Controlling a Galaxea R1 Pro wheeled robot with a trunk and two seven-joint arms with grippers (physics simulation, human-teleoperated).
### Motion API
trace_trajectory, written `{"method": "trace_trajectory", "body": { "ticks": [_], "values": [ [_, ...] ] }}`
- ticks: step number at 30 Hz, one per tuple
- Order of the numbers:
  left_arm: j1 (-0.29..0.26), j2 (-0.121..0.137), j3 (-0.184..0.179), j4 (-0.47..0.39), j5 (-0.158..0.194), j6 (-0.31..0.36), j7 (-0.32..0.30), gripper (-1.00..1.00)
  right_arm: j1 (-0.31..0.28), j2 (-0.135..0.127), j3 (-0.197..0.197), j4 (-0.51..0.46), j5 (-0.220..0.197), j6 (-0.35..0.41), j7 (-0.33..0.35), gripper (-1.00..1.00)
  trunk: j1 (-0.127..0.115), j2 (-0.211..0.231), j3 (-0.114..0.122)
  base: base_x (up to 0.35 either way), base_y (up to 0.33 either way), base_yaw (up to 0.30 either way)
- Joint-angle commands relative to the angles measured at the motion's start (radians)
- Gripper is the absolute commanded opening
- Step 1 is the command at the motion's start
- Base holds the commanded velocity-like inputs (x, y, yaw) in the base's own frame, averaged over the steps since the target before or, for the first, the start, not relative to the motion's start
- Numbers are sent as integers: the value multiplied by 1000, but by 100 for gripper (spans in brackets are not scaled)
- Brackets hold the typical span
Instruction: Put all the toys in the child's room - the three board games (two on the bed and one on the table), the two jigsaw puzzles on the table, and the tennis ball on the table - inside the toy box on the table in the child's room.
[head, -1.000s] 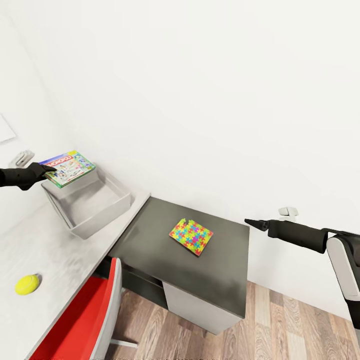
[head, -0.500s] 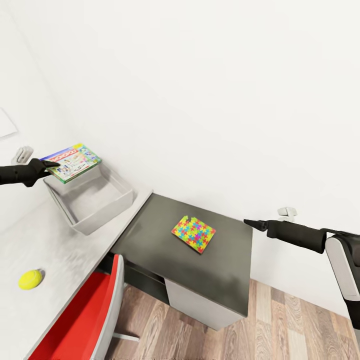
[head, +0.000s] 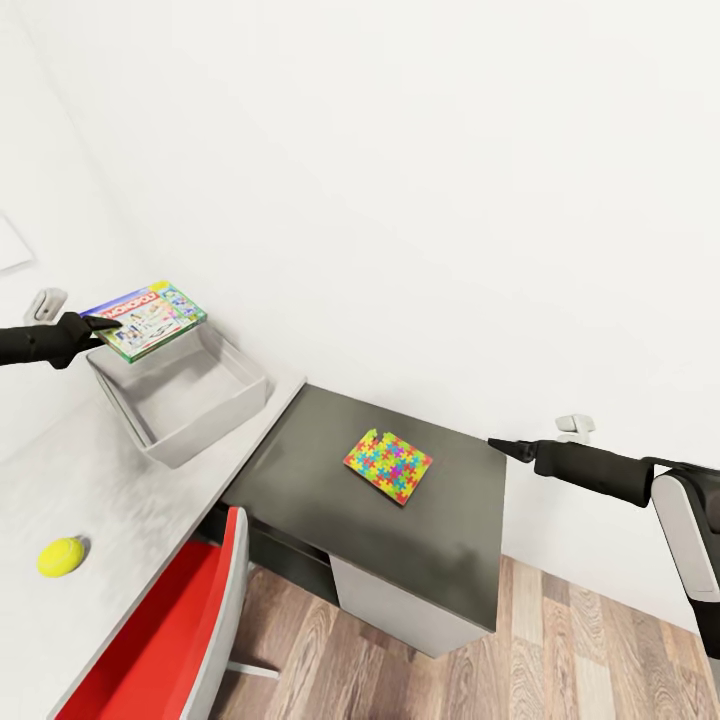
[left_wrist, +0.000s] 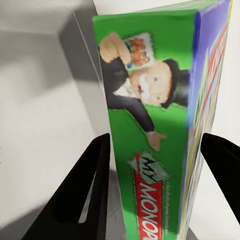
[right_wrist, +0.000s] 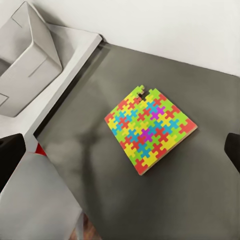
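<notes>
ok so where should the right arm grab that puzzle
By an edge, from above. The puzzle is a thin slab lying flat on the dark wing, so only its rim gives the jaws anything. The notched corner toward the wall, or the side facing the right gripper, looks easiest.

The flat green-edged board game box (left_wrist: 150, 125) with the colourful printed lid carries the one legible text. In the left wrist view its green side panel shows white letters on a red band reading "MONOP", cut off by the picture's edge. In the head view the same box (head: 148, 319) bears a red band with "MONOPOLY", small but just legible.
</notes>
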Motion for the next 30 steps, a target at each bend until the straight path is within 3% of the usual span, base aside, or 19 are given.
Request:
{"method": "trace_trajectory", "body": {
  "ticks": [1,15,30],
  "values": [
    [-1,1,-8,1,3,1,-5,-100,-1,0,-1,0,5,5,7,100,1,-2,-2,0,0,3],
    [-1,2,-9,-3,-1,3,-7,-100,-1,0,-5,0,4,5,7,100,1,-2,-2,67,17,0],
    [-1,1,-10,-3,-6,2,-7,-100,-1,0,-5,0,4,5,7,100,1,-2,-2,175,155,0]
  ]
}}
